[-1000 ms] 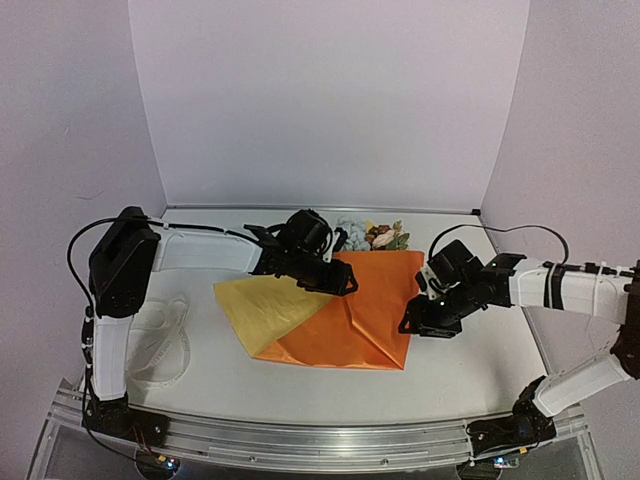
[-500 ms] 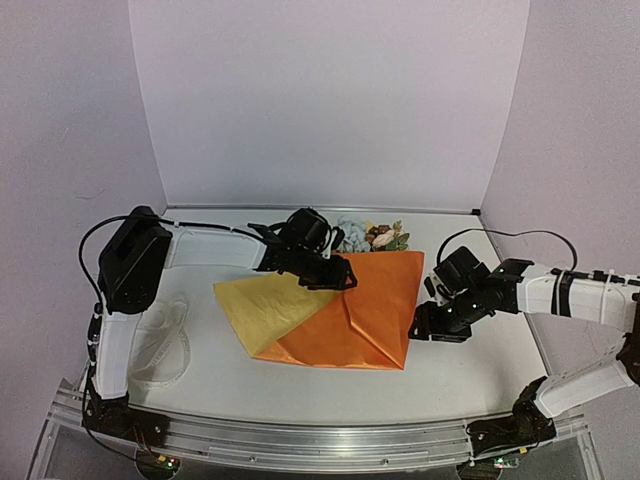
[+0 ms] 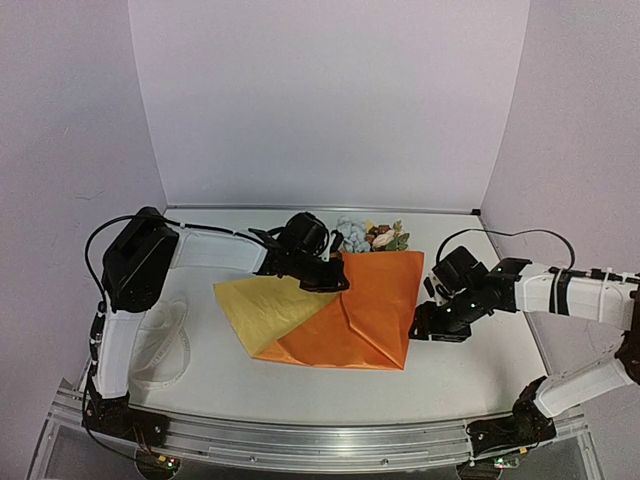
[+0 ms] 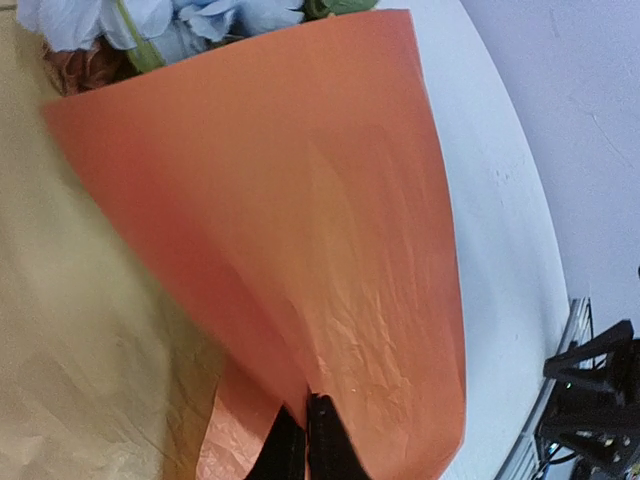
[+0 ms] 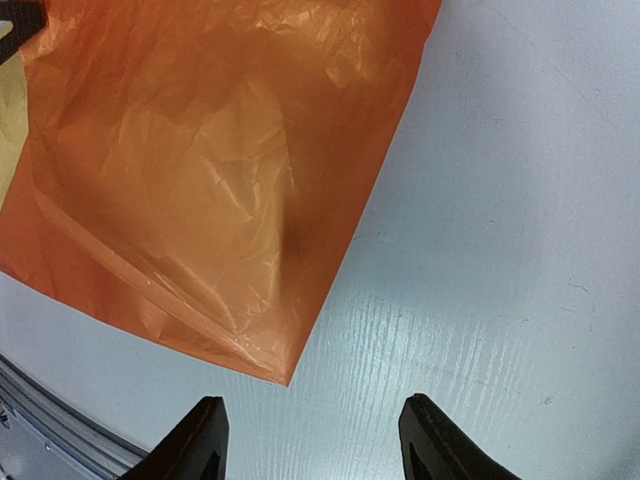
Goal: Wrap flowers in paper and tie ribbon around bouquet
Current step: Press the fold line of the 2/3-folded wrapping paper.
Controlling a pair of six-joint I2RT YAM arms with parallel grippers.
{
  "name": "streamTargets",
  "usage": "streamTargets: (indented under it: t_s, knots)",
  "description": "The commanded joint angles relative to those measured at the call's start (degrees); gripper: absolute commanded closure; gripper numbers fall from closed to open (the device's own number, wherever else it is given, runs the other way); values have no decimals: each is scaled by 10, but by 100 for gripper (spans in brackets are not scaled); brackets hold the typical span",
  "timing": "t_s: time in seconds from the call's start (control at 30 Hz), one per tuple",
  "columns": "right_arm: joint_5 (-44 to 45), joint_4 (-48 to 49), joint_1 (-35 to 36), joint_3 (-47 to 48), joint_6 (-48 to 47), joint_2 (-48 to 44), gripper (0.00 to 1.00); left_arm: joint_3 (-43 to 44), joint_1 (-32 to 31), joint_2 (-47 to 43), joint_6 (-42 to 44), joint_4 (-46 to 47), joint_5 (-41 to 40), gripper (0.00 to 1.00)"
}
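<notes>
1. The ribbon (image 3: 168, 345) lies in loose loops near the left edge of the table (image 3: 470, 375), well apart from the paper.
2. The left gripper (image 3: 342, 283) is clenched on an edge of the orange paper (image 3: 365, 305), which lies mid-table (its pale yellow backing shows on the left) with this fold lifted into a curve.
3. The flowers (image 3: 372, 236) poke out past the paper's far edge, towards the table's back edge.
4. The right gripper (image 3: 430, 330) hangs with jaws spread, holding nothing, just beside the paper's right edge.

Orange paper (image 4: 330, 230) curled over, edge pinched in left claw (image 4: 303, 415); flowers (image 4: 215, 15) at top.
</notes>
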Motion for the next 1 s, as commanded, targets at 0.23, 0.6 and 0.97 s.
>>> streamTargets:
  t_s: [0.23, 0.6, 0.97]
  knots:
    - [-52, -3, 0, 77, 24, 77, 54, -82, 2, -84, -1, 44, -24, 100]
    - [-115, 98, 5, 62, 130, 159, 67, -112, 4, -92, -12, 61, -40, 100]
    - [-118, 142, 11, 16, 160, 181, 80, -114, 6, -65, -23, 56, -70, 100]
